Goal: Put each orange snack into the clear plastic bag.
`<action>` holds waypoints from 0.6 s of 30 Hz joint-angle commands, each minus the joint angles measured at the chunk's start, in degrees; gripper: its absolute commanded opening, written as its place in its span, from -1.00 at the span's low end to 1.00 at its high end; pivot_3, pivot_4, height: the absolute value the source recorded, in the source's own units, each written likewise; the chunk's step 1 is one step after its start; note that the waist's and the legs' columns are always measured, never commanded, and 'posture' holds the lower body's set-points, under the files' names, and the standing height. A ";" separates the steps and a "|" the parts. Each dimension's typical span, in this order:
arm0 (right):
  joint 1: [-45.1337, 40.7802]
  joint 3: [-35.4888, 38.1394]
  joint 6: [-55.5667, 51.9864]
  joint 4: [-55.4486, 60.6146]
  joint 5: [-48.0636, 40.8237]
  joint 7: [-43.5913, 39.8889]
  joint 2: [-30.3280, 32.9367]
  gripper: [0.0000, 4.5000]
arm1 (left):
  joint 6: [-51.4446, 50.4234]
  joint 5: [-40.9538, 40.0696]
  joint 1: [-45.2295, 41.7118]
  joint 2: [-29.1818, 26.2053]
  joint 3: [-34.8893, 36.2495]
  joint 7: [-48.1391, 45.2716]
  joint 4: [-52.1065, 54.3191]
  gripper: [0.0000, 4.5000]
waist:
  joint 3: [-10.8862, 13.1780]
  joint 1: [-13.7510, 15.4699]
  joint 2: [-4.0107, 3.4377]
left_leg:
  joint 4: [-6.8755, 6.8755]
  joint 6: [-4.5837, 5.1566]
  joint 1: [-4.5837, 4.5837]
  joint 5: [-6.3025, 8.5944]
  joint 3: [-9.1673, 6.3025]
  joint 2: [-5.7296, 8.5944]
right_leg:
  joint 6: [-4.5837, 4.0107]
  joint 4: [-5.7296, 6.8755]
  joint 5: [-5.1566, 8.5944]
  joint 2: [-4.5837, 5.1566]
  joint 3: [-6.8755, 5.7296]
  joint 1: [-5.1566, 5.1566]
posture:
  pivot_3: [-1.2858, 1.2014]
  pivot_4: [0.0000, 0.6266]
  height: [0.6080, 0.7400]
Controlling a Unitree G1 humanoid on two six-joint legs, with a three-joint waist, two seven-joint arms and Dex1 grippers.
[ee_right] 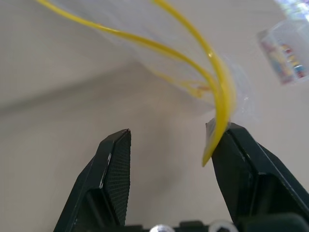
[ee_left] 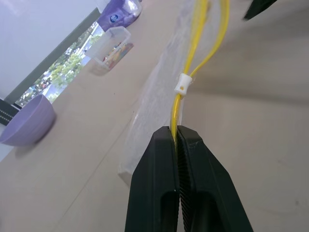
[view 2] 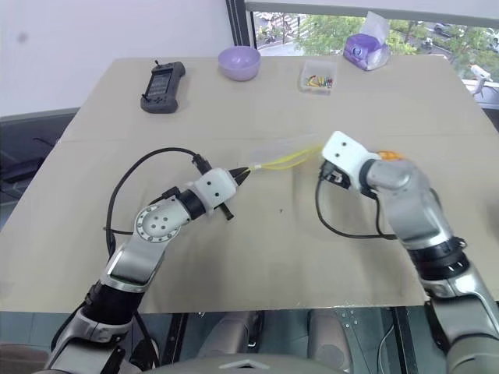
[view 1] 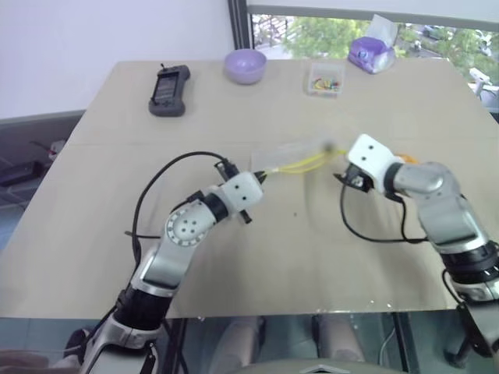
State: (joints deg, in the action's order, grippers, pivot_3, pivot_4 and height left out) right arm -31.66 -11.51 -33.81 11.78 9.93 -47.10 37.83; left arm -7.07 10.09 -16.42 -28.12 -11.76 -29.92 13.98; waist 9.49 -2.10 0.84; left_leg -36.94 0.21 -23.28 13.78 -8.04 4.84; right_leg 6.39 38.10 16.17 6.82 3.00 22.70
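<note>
The clear plastic bag (view 1: 290, 158) hangs just above the table's middle, its mouth edged by a yellow seal strip (ee_left: 176, 108). My left gripper (ee_left: 177, 130) is shut on one end of that strip. My right gripper (ee_right: 171, 133) is open at the bag's other end, and the loose end of the strip (ee_right: 219, 121) rests against one fingertip (ee_right: 227, 133). A small patch of orange (view 2: 388, 156), perhaps an orange snack, peeks out behind my right wrist, mostly hidden.
Along the table's far side lie a black handheld device (view 1: 169, 89), a purple bowl (view 1: 245, 65), a small clear box of colourful bits (view 1: 325, 79) and a purple pack (view 1: 373, 53). Black cables loop off both wrists.
</note>
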 commanded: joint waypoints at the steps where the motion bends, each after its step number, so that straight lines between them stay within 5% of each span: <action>1: 1.43 4.95 -1.29 3.37 -3.65 -2.16 3.01 0.20 | 1.96 0.49 0.11 -0.87 0.52 -0.41 0.74 -1.00 | 0.00 -0.05 0.00 | -0.07 0.00 -0.04 0.00 -0.01 0.00 | 0.01 0.01 0.00 0.00 -0.01 0.01 | 0.03 -0.52 1.00; 10: 9.34 9.31 -3.50 7.25 -9.06 -5.74 10.91 0.20 | 3.11 0.58 0.09 -2.01 1.31 -1.05 0.19 -1.00 | -0.01 0.24 -0.01 | -0.32 0.00 -0.39 0.00 -0.26 0.03 | 0.01 0.02 -0.01 0.04 -0.32 0.12 | 0.03 -0.52 1.00; 18: 8.58 8.08 -5.29 8.03 -11.08 -3.79 9.55 0.20 | 3.29 0.62 -0.48 -1.85 1.22 -0.99 -0.81 -1.00 | -0.01 0.31 -0.02 | -0.36 0.00 -0.41 0.00 -0.29 0.04 | 0.01 0.03 -0.01 0.06 -0.37 0.11 | 0.03 -0.52 1.00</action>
State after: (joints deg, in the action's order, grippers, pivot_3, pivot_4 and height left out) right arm -22.01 -4.17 -38.92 17.62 -0.69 -51.39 46.92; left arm -4.64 10.66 -16.03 -29.80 -11.69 -31.02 12.38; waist 9.48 -1.79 0.82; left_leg -37.30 0.21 -23.69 13.78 -8.33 4.89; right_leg 6.40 38.13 16.16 6.88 2.63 22.80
